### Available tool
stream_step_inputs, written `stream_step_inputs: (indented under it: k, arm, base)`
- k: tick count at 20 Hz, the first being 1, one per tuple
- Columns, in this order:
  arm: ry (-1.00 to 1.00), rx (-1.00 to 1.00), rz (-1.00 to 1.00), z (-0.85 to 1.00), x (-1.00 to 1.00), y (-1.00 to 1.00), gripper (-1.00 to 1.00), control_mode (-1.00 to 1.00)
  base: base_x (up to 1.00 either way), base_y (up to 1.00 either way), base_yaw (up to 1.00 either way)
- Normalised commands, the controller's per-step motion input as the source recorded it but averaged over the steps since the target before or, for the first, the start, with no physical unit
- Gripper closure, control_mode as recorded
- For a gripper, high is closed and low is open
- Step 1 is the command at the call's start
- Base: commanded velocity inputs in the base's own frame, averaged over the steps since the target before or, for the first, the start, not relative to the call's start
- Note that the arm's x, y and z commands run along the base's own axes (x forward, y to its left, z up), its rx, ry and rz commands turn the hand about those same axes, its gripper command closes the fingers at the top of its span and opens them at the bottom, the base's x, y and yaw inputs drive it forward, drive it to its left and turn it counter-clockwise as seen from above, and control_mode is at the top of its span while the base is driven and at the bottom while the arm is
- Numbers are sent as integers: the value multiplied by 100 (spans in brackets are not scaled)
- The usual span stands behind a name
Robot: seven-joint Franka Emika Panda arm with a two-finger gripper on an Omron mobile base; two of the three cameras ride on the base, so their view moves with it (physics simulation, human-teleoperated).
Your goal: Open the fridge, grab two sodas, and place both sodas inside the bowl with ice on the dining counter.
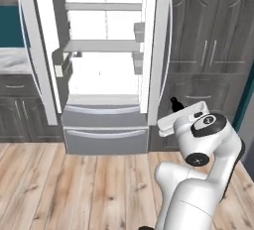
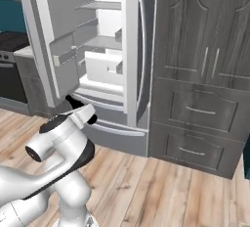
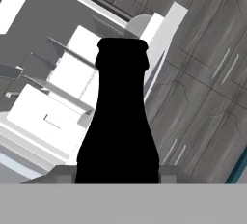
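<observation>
The fridge [image 1: 105,141] stands straight ahead with both upper doors swung wide, and its white shelves [image 1: 101,45] look bare. In the right base view the fridge [image 2: 130,50] is seen from the side. My gripper [image 3: 118,175] is shut on a soda, a near-black slim bottle [image 3: 119,121] that stands upright between the fingers. In the base views the gripper [image 1: 174,115] [image 2: 80,111] hangs low in front of the fridge's right door, with the dark soda [image 1: 174,103] [image 2: 73,102] poking out of it. The bowl and the dining counter are out of view.
Tall dark grey cabinets [image 1: 211,50] [image 2: 205,74] with drawers stand just right of the fridge. The open left door [image 1: 38,50] and right door [image 1: 159,45] jut toward me. A black oven [image 2: 10,81] sits at far left. Wooden floor [image 1: 74,184] lies in front.
</observation>
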Motion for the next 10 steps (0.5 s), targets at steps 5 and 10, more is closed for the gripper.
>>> stream_step_inputs:
  k: [5,10]
  arm:
    - [0,0,0,0,0,0,100,100]
    - [0,0,0,0,0,0,100,100]
  base:
    - [-11,-48,24]
    - [-40,-43,28]
